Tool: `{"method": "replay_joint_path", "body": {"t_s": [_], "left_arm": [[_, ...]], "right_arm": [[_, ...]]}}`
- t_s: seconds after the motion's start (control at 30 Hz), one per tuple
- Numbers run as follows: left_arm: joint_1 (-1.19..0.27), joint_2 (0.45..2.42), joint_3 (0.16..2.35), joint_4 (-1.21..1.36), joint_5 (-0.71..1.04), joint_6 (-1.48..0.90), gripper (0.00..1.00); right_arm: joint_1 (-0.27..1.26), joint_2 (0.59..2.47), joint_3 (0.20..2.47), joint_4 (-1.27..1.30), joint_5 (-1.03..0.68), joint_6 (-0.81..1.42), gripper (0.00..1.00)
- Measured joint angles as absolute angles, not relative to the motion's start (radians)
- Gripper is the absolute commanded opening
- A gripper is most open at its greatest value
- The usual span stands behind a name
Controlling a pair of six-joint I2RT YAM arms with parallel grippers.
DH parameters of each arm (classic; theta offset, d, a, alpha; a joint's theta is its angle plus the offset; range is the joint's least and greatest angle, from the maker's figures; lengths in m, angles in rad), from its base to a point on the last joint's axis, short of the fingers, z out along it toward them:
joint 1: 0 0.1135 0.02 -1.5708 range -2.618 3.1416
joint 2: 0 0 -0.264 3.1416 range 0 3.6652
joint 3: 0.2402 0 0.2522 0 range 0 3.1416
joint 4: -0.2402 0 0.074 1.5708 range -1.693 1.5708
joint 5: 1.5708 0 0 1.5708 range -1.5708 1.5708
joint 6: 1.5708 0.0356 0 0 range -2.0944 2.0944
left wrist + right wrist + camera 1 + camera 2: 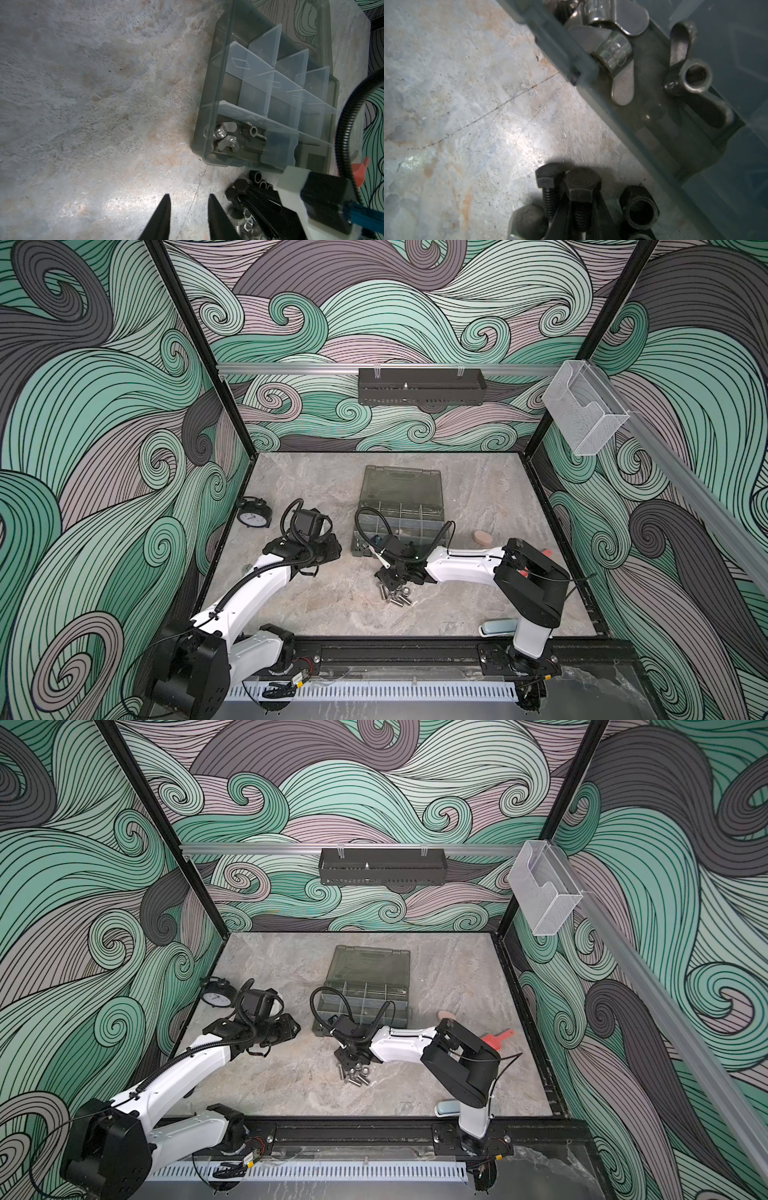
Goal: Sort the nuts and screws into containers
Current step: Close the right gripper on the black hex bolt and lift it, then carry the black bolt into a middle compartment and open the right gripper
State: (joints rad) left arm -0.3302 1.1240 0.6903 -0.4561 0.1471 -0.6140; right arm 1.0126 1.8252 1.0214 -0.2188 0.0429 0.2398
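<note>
Few pieces are sorted: some wing nuts [225,135] lie in one corner compartment [245,143] of the organizer case [202,116], while a pile of screws and nuts [397,595] waits on the surface [324,614] just beside it, where the right end effector [580,205] is closed on a black screw [582,185] and the left end effector [188,197] hovers part-open and empty.

The screws [395,597] lie before the containers [415,516] (clock [254,515] at left).
</note>
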Motion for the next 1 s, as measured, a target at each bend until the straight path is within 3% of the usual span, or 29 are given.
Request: {"method": "replay_joint_path", "body": {"t_s": [0.2,0.47,0.67,1.0], "left_arm": [[-0.329,1.137,0.701,-0.461,0.16,-0.62,0.34],[-0.329,1.211,0.751,-0.486,0.203,-0.594,0.34],[-0.329,1.216,0.747,-0.501,0.224,-0.579,0.34],[-0.337,1.247,0.747,-0.528,0.265,-0.531,0.34]], "right_arm": [[1.011,1.797,1.063,-0.311,0.058,0.222,0.15],[1.001,1.601,1.122,-0.418,0.076,0.182,0.15],[0.899,1.49,1.082,-0.459,0.098,0.176,0.15],[0.741,1.554,1.052,-0.492,0.114,0.149,0.14]]}}
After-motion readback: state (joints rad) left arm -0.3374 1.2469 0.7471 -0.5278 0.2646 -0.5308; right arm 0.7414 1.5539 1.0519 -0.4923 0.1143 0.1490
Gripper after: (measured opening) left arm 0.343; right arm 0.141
